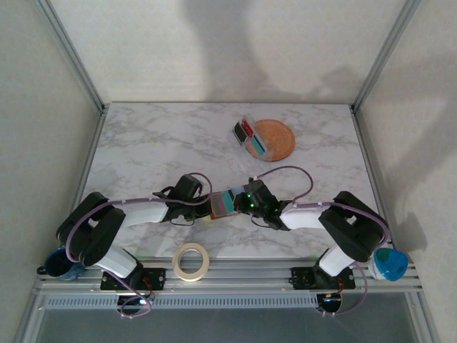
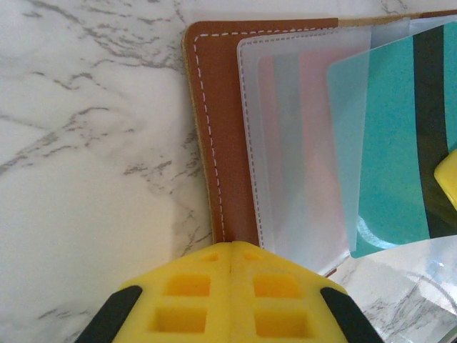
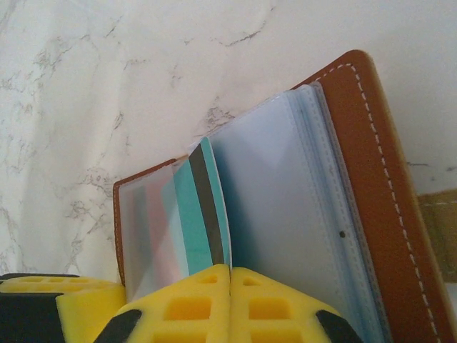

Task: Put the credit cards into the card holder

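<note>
A marble table (image 1: 143, 143) seen from above, two robot arms reaching in from the near edge; at far right an orange plate (image 1: 284, 128) carries a clear case (image 1: 250, 137) with more cards in it, and a tape roll (image 1: 191, 261) lies near the arm bases. Near centre, between the arms, a brown wallet (image 1: 216, 208) lies open, its stack of clear pockets (image 2: 300, 143) fanned out. The left gripper (image 2: 232, 250) is clenched, its tips on the wallet's left side; whether it nips the cover or only presses it down cannot be told. The right gripper (image 3: 229, 270) is clenched on a teal card (image 2: 393, 143) with a black stripe, which sits partly among the pockets, slightly tilted.

The step in hand looks like sliding this card home. To do it well, the left arm should keep the wallet from skidding; the right should square the card's edge to the pocket mouth, push along the pocket rather than downward, and go gently, since the soft film may buckle or the card may slip between two pockets instead of into one.
</note>
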`<action>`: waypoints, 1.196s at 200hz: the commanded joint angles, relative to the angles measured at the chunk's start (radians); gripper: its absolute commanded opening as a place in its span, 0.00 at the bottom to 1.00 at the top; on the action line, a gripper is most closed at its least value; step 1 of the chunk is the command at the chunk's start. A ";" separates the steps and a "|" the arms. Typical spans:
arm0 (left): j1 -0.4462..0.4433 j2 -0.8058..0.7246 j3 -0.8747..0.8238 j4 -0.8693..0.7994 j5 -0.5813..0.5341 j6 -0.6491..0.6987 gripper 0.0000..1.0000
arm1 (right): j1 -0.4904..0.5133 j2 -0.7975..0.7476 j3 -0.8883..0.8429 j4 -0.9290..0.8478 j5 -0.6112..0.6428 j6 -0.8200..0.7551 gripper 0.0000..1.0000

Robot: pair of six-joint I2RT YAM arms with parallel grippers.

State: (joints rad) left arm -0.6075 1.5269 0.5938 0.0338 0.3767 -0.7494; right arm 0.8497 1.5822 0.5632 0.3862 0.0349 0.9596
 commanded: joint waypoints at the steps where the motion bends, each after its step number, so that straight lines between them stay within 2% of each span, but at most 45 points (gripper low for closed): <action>1: -0.015 0.042 -0.010 -0.064 -0.033 -0.011 0.02 | 0.014 0.037 -0.020 -0.035 0.037 0.013 0.00; 58: -0.017 0.043 -0.005 -0.069 -0.036 -0.014 0.02 | 0.034 0.037 -0.017 -0.036 0.021 0.044 0.00; 79: -0.017 0.046 -0.005 -0.069 -0.036 -0.012 0.02 | 0.042 0.026 -0.010 -0.058 0.027 0.038 0.03; 135: -0.017 0.050 0.001 -0.076 -0.038 -0.007 0.01 | 0.048 0.015 -0.009 -0.088 0.095 -0.048 0.03; 175: -0.017 0.052 -0.001 -0.075 -0.039 -0.007 0.01 | 0.047 0.024 -0.033 0.012 0.089 -0.135 0.04; 239: -0.017 0.049 -0.008 -0.073 -0.044 -0.014 0.01 | 0.059 0.012 -0.064 0.041 0.044 -0.054 0.04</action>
State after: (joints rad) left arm -0.6083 1.5352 0.6022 0.0303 0.3767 -0.7498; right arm 0.8841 1.5902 0.5411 0.4675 0.1009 0.8867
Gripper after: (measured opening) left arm 0.036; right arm 0.041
